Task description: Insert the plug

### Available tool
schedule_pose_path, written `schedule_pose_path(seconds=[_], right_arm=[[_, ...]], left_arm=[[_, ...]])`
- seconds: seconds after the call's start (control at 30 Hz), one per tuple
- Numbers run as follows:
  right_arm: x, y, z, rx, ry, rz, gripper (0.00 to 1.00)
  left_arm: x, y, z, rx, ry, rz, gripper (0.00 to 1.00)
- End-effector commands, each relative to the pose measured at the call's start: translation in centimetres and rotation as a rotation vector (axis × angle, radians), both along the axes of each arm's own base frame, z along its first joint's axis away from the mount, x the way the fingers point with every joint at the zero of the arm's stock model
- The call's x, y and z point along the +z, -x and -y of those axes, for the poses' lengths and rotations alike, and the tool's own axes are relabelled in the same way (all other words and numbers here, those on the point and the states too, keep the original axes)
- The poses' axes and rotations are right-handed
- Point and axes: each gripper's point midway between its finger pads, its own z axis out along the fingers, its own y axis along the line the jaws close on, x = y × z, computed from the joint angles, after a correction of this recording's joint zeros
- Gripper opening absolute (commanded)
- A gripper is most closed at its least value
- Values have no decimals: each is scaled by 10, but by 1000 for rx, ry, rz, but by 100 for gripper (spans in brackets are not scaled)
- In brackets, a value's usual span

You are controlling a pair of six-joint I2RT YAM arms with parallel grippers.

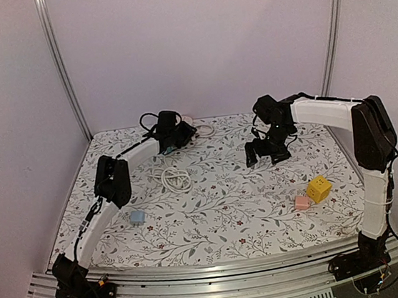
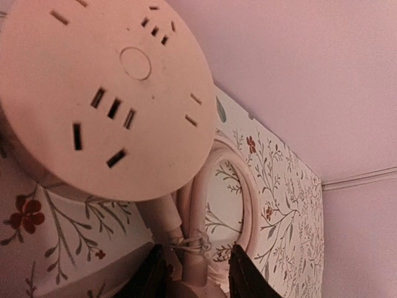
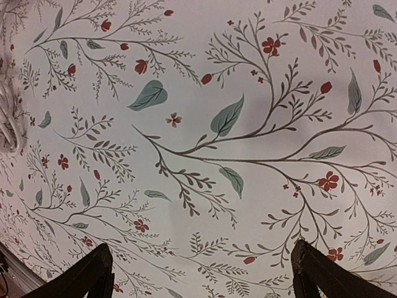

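A round white socket hub (image 2: 105, 93) lies on the flowered cloth at the far back; in the top view it shows at the back middle (image 1: 188, 121). Its cord runs down into a coiled bundle (image 2: 205, 205) held by a twist tie. My left gripper (image 2: 197, 276) is at the hub (image 1: 176, 133), with its jaws closing on a white plug body (image 2: 189, 285) at the end of that bundle. My right gripper (image 3: 201, 273) is open and empty, hovering over bare cloth right of centre (image 1: 261, 156).
A loose white cable coil (image 1: 176, 178) lies mid-table, its edge showing in the right wrist view (image 3: 6, 118). A light blue cube (image 1: 137, 217) sits front left. A yellow cube (image 1: 319, 189) and a pink cube (image 1: 302, 202) sit front right. Walls close the back and sides.
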Motion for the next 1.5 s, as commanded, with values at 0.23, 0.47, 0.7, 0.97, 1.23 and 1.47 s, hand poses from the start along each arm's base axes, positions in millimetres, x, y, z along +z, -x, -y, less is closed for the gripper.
schedule_pose_path(seconds=[0.23, 0.47, 0.7, 0.97, 1.23, 1.47], right_arm=[[1, -1, 0, -20, -13, -16, 99], [4, 0, 0, -27, -21, -11, 99], [10, -3, -1, -38, -34, 8, 99], [20, -13, -4, -71, -49, 49, 99], [36, -29, 4, -100, -9, 138, 99], [63, -43, 25, -172, 52, 241, 99]], left_arm=[[-17, 48, -4, -112, -339, -115, 15], [-10, 57, 1, -149, -361, -112, 0], [20, 76, 26, -247, -395, -49, 0], [54, 118, 41, -343, -427, -51, 0], [71, 185, 72, -500, -484, -54, 0], [78, 243, 83, -624, -561, -81, 0]])
